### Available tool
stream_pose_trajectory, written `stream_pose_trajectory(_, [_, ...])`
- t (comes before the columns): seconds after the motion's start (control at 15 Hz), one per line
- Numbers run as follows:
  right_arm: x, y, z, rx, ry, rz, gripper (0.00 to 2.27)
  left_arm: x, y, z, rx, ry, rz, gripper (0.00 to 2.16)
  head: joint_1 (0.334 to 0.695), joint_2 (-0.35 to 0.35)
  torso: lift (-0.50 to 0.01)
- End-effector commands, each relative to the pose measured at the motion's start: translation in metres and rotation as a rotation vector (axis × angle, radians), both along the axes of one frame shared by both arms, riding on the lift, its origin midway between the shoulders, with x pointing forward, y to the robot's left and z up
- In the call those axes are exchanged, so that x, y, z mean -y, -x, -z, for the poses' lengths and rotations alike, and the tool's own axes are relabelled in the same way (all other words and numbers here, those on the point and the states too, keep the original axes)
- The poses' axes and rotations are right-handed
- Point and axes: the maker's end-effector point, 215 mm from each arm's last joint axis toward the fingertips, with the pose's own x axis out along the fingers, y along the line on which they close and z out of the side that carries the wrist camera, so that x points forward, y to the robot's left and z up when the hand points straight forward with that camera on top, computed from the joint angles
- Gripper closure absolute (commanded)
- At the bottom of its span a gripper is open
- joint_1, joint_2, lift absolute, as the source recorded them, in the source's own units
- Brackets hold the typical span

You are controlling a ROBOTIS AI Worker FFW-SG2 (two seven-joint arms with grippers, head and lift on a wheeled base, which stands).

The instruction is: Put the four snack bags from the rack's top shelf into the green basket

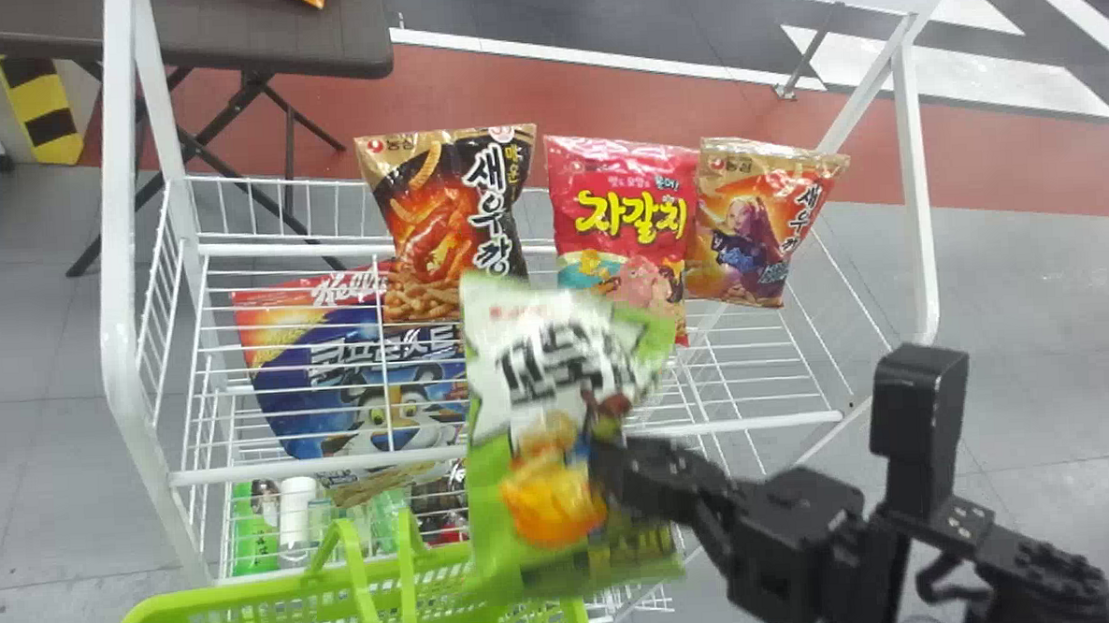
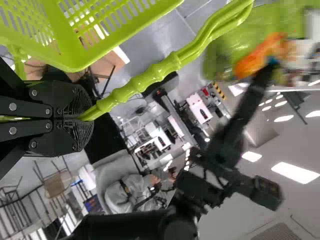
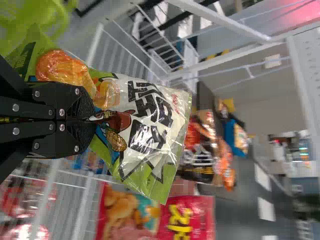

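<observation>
"How does the right arm lie?"

"In from the head view's lower right, pointing left, its gripper (image 1: 606, 459) just below centre."

"Its jaws?"

"Narrow, pinched on the green-and-white snack bag (image 1: 548, 368), which is upright before the white rack (image 1: 117, 321), its lower end by the basket's right side."

"And the left one?"

"The left gripper (image 2: 80, 118) is closed on the handle (image 2: 150, 75) of the green basket (image 1: 156, 619), lower left in the head view."

"Count things for me."

"One bag held. Three on the top shelf, around upper centre: one dark-and-gold bag (image 1: 448, 222), one red bag (image 1: 620, 196), one orange-and-gold bag (image 1: 756, 218). One blue bag (image 1: 333, 377) behind the wires, left of centre. One basket, one rack."
</observation>
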Motion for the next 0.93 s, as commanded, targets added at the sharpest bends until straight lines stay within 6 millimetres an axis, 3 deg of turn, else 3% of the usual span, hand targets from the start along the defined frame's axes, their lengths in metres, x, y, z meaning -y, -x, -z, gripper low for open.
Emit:
stream_pose_trajectory(0.0, [-0.002,0.053,0.037,-0.256,-0.053,0.013,2.16,0.002,0.000,0.001,-0.003,-0.001,-0.006,1.76,0.695,-0.350,0.000])
stream_pose_trajectory(0.13, [-0.014,0.085,0.055,-0.391,-0.102,-0.001,2.16,0.003,0.001,0.000,0.000,-0.001,-0.006,1.76,0.695,-0.350,0.000])
stream_pose_trajectory(0.27, [-0.025,0.102,0.068,-0.455,-0.111,-0.030,2.16,0.004,0.002,-0.001,0.001,0.004,-0.006,1.76,0.695,-0.350,0.000])
stream_pose_trajectory(0.53, [-0.049,0.123,0.092,-0.530,-0.120,-0.098,2.12,0.008,0.005,-0.007,0.013,0.018,0.005,1.76,0.695,-0.350,0.000])
stream_pose_trajectory(0.6, [-0.058,0.126,0.096,-0.540,-0.127,-0.121,1.83,0.009,0.007,-0.007,0.013,0.016,0.009,1.76,0.695,-0.350,0.000])
stream_pose_trajectory(0.67, [-0.063,0.126,0.097,-0.543,-0.136,-0.133,1.11,0.010,0.007,-0.007,0.013,0.016,0.009,1.76,0.695,-0.350,0.000])
stream_pose_trajectory(0.73, [-0.065,0.124,0.096,-0.540,-0.147,-0.146,0.03,0.010,0.008,-0.007,0.012,0.017,0.011,1.76,0.695,-0.350,0.000])
stream_pose_trajectory(0.87, [-0.067,0.104,0.087,-0.456,-0.157,-0.167,0.00,0.008,0.007,-0.006,0.012,0.012,0.008,1.76,0.695,-0.350,0.000])
